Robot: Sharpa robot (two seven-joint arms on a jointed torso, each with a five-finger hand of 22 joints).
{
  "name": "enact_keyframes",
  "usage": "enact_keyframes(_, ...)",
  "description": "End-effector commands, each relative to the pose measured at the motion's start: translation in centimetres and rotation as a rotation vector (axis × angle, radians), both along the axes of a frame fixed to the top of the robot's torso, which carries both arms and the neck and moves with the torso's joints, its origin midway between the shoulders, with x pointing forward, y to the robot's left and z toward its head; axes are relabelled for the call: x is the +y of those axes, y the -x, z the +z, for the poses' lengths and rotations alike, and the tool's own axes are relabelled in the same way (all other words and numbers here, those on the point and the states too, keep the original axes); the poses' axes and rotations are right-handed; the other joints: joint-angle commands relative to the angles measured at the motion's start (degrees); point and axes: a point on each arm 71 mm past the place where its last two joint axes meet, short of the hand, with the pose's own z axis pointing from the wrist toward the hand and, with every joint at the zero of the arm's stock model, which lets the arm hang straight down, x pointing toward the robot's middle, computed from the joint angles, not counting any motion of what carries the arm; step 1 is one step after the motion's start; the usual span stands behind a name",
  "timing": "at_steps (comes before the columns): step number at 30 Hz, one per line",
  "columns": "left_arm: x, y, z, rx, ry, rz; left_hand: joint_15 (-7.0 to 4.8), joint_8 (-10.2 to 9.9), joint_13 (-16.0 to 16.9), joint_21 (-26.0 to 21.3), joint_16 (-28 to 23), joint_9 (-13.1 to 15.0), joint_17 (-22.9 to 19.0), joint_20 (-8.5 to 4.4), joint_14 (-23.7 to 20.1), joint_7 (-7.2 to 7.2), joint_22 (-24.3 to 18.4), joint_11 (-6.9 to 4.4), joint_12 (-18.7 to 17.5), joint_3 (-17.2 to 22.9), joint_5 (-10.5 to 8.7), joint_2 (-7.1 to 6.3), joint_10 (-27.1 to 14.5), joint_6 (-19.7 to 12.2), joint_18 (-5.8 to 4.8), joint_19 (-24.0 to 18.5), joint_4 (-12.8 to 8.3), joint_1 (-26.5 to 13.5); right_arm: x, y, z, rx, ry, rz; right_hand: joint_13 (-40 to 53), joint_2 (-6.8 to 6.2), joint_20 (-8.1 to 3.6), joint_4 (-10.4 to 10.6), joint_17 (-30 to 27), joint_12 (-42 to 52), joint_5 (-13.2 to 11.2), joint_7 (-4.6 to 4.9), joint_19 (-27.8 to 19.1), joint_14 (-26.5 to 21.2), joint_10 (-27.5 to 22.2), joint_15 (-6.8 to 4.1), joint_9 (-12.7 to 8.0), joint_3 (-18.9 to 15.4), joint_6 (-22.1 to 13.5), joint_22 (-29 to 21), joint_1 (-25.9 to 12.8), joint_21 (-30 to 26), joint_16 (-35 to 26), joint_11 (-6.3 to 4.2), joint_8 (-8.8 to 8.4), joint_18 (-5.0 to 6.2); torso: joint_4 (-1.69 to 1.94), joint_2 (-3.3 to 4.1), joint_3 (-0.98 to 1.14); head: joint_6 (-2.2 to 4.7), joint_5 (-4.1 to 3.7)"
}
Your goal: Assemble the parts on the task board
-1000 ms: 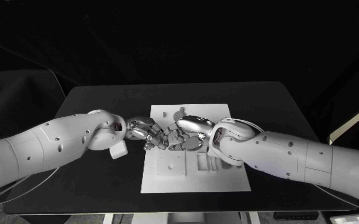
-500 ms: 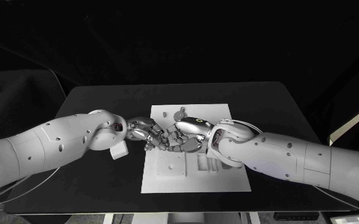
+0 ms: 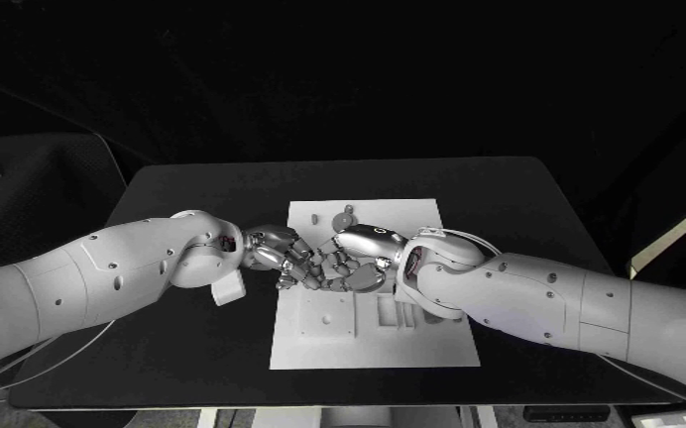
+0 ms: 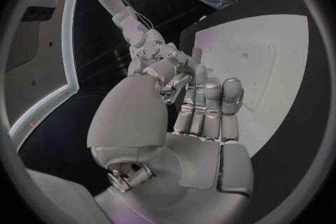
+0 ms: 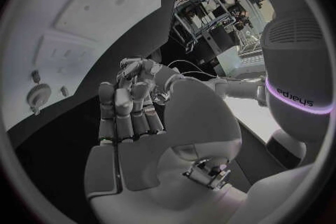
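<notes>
Head view: the left hand (image 3: 275,253) and right hand (image 3: 355,255) meet fingertip to fingertip over the middle of the white task board (image 3: 375,334), which lies on the black surface (image 3: 186,349). Both sets of fingers are curled together; whether they pinch a part between them cannot be told. A round part (image 3: 345,219) stands on the board's far end, just beyond the hands. Right wrist view shows the robot's body (image 5: 297,70) bearing writing, seen upside down and not clearly readable.

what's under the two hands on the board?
Left hand and right hand meet fingertip to fingertip over the task board. White board shows around them; any part between the fingers is covered.
</notes>
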Motion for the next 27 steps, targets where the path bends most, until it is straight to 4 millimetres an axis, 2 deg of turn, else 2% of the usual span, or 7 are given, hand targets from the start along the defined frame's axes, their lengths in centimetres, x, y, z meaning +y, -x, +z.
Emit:
enact_keyframes(1,-0.5,0.1,0.2,0.015,0.026,-0.012,0.07,0.52,-0.10,0.08,0.26,0.57,0.06,-0.13,-0.35,-0.36,0.03,-0.05,-0.29,0.45,0.13,2.63,0.02,0.82,1.09,-0.24,0.43,1.79,0.3,0.4,-0.3,0.014,0.011,0.034,-0.09,0.94,0.29,0.09,-0.09,-0.06,0.17,0.41,0.12,0.06,0.28,0.08,0.11,0.52,1.15,-0.06,-0.17,5.92,-0.12,0.16,0.26,0.04,0.02,0.02,0.00,-0.08,0.05)
enact_keyframes(11,0.1,-0.3,0.2,-0.005,0.005,0.051,0.26,-0.40,-0.65,-0.01,0.40,0.18,0.13,-0.06,-0.99,0.09,-0.04,0.50,-1.19,-0.91,0.08,2.14,-0.89,-1.36,0.96,-0.88,-0.08,1.21,-0.6,0.0,-0.5,0.039,0.009,0.005,-0.25,3.02,0.34,0.81,-0.12,0.10,0.15,0.05,0.49,0.67,1.19,-0.05,0.51,1.24,4.36,0.03,-2.03,6.24,0.11,0.00,1.37,0.07,0.00,0.01,-0.02,0.01,0.11)
enact_keyframes(12,0.1,-0.3,0.2,-0.005,0.004,0.056,0.33,-1.03,-0.93,0.04,0.59,-0.22,0.12,-0.06,-1.22,-0.33,-0.05,0.84,-1.50,-2.88,0.15,0.97,-1.01,-3.67,0.90,-1.18,-0.64,0.52,-0.8,0.0,-0.5,0.044,0.004,-0.002,-0.29,3.23,0.35,0.87,-0.15,0.08,0.15,0.01,0.54,0.76,1.32,-0.08,0.55,1.31,4.70,0.03,-2.23,6.27,0.09,-0.04,1.49,0.08,0.00,0.01,-0.01,0.01,0.10)
enact_keyframes(17,0.3,-0.3,0.2,-0.005,-0.005,0.067,0.37,-1.48,-1.36,-0.01,0.73,-0.86,-0.11,-0.06,-1.59,-0.43,-0.18,1.23,-1.94,-7.20,0.24,-0.28,-1.41,-7.11,0.78,-1.60,-0.86,-1.67,-1.4,-0.3,-0.5,0.074,-0.024,-0.040,-0.42,3.91,0.30,0.88,-0.33,0.05,0.15,-0.20,0.92,1.33,2.11,-0.23,0.73,1.64,6.01,0.07,-2.77,6.42,0.00,-0.25,2.00,0.23,0.02,0.01,0.00,0.02,0.07)
enact_keyframes(23,0.4,-0.4,0.1,-0.006,-0.012,0.088,0.36,-2.05,-1.77,-0.36,0.73,-1.89,-0.50,-0.14,-2.04,-0.31,-0.49,1.49,-2.34,-12.05,0.23,-0.91,-2.07,-12.07,0.78,-2.05,-1.25,-3.25,-2.1,-0.5,-0.6,0.113,-0.052,-0.077,-0.45,4.16,0.27,0.82,-0.38,0.09,0.17,-0.27,1.14,1.64,2.47,-0.30,0.79,1.78,6.45,0.10,-2.90,6.52,0.02,-0.36,2.17,0.32,0.01,0.02,0.03,0.05,0.12)
enact_keyframes(24,0.5,-0.4,0.1,-0.007,-0.012,0.090,0.33,-2.38,-1.86,-0.47,0.74,-2.48,-0.65,-0.18,-2.09,-0.64,-0.60,1.53,-2.37,-13.09,0.26,-0.89,-2.20,-14.93,0.81,-2.05,-1.30,-3.04,-2.3,-0.5,-0.6,0.120,-0.056,-0.083,-0.46,4.18,0.27,0.81,-0.39,0.09,0.17,-0.28,1.16,1.67,2.51,-0.31,0.80,1.80,6.50,0.10,-2.91,6.53,0.02,-0.38,2.19,0.33,0.01,0.02,0.04,0.05,0.12)
enact_keyframes(27,0.6,-0.5,0.1,-0.009,-0.014,0.097,0.30,-2.51,-1.91,-0.56,0.75,-2.96,-0.80,-0.20,-2.09,-0.85,-0.70,1.64,-2.34,-13.87,0.27,-1.00,-2.30,-17.31,0.82,-2.02,-1.26,-2.84,-2.7,-0.8,-0.7,0.151,-0.068,-0.111,-0.46,4.22,0.26,0.79,-0.40,0.10,0.16,-0.29,1.20,1.72,2.57,-0.32,0.81,1.82,6.56,0.11,-2.93,6.55,0.02,-0.40,2.21,0.34,0.02,0.02,0.01,0.07,0.11)
